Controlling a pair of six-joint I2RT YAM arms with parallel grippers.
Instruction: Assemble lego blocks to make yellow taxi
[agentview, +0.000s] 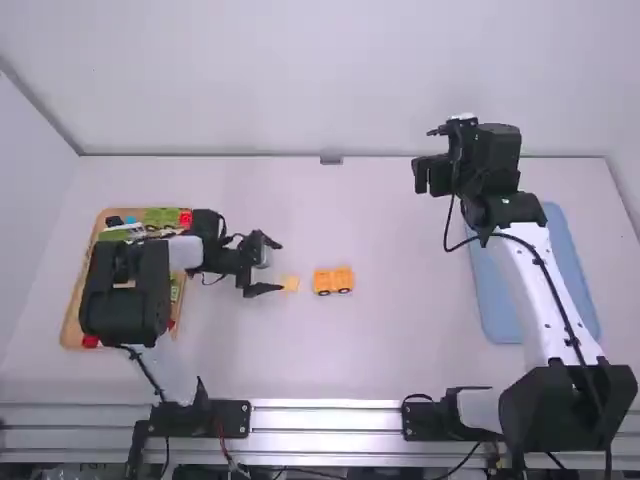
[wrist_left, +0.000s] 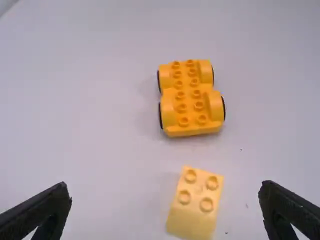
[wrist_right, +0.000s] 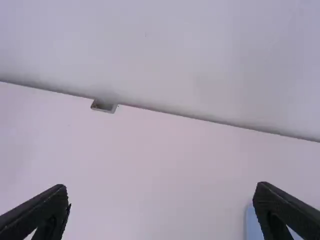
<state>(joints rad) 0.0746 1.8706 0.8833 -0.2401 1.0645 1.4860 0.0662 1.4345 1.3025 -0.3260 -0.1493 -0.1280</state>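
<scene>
My left gripper (agentview: 268, 268) stands open just left of a pale yellow block (agentview: 289, 284), and an orange-yellow car base with black wheels (agentview: 333, 281) sits to the block's right. In the left wrist view, the pale block (wrist_left: 195, 202), with its studs up, lies between the spread fingers of the left gripper (wrist_left: 166, 207), untouched; the car base (wrist_left: 192, 100) is farther off. At the far right of the table is my right gripper (agentview: 428, 176), raised and holding nothing. In the right wrist view, the right gripper (wrist_right: 160, 207) has its fingers wide apart.
A wooden tray (agentview: 72, 325) holding green, red and blue pieces is at the left, partly under the left arm. A blue tray (agentview: 500, 310) lies beneath the right arm. A small grey bracket (agentview: 331, 158) is at the table's far edge.
</scene>
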